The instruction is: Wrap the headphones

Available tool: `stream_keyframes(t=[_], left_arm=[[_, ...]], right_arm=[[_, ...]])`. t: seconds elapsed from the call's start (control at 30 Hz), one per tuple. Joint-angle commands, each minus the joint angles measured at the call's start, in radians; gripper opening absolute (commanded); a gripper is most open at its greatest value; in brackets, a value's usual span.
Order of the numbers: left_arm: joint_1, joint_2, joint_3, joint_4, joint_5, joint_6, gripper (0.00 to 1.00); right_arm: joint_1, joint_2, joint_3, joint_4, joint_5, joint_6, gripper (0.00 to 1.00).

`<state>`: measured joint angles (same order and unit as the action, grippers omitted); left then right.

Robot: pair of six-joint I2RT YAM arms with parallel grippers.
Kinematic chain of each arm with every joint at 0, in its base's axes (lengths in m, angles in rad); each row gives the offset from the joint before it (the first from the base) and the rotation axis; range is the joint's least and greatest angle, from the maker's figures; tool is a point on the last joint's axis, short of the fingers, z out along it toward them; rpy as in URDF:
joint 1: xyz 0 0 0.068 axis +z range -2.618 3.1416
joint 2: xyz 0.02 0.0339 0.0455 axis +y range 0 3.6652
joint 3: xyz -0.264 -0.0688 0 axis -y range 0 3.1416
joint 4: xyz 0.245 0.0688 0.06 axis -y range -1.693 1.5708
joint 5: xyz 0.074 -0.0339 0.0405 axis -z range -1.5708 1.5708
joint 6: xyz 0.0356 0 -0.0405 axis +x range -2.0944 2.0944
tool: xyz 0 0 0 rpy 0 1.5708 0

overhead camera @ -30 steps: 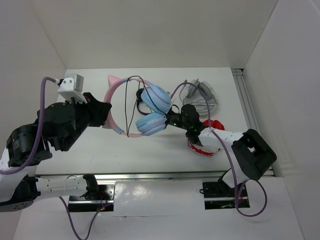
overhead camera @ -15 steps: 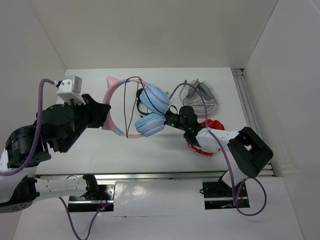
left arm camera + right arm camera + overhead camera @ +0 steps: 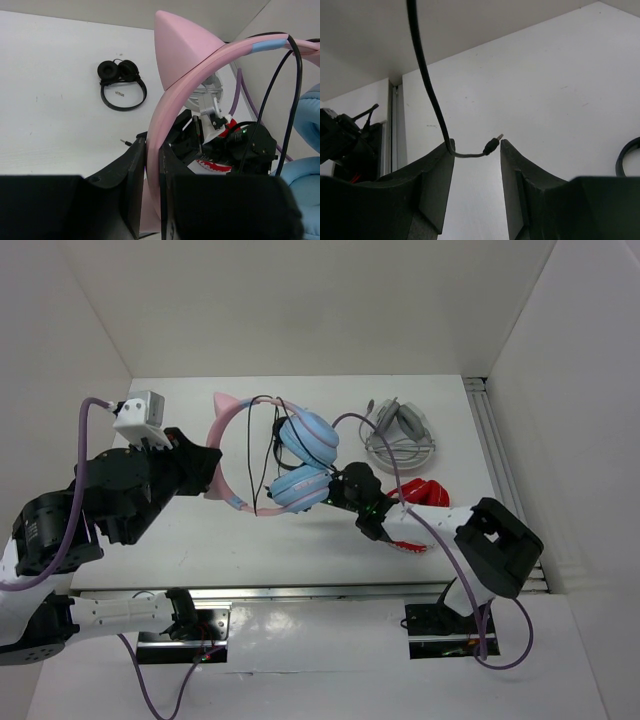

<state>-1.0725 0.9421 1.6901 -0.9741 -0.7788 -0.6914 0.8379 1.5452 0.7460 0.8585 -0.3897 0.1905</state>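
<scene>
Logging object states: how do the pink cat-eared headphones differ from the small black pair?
The pink headphones are clamped by the headband in the left gripper; the black pair lies loose on the table. The pink ones have cat ears and blue cups; the black pair is plain, all black. Both have a headband.

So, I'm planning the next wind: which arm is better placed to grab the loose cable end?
Likely right. The cable plug hangs between its open jaws; the left jaws are shut on the pink headband.
</scene>
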Motion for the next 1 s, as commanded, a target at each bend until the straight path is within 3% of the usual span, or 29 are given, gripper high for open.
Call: stream_keyframes(t=[0.0, 0.33, 0.5, 0.57, 0.67, 0.97], left_arm=[[-0.004, -0.002, 0.023, 0.101, -0.025, -0.068, 0.0], [-0.004, 0.007, 0.023, 0.092, -0.013, -0.096, 0.0], [-0.004, -0.012, 0.033, 0.092, -0.013, -0.096, 0.0], [-0.004, -0.012, 0.043, 0.083, -0.013, -0.096, 0.0], [-0.004, -0.012, 0.043, 0.083, -0.022, -0.096, 0.0], [-0.004, -0.022, 0.052, 0.083, -0.022, -0.096, 0.0]], right_arm=[[0.032, -0.037, 0.045, 0.002, 0.093, -0.065, 0.49], [0.075, -0.036, 0.015, 0.025, 0.181, -0.079, 0.48], [0.066, -0.005, 0.015, 0.034, 0.181, -0.079, 0.16], [0.055, -0.005, 0.001, 0.06, 0.181, -0.063, 0.11], [0.046, 0.004, -0.03, 0.088, 0.172, -0.039, 0.12], [0.046, 0.013, -0.054, 0.094, 0.141, -0.039, 0.31]])
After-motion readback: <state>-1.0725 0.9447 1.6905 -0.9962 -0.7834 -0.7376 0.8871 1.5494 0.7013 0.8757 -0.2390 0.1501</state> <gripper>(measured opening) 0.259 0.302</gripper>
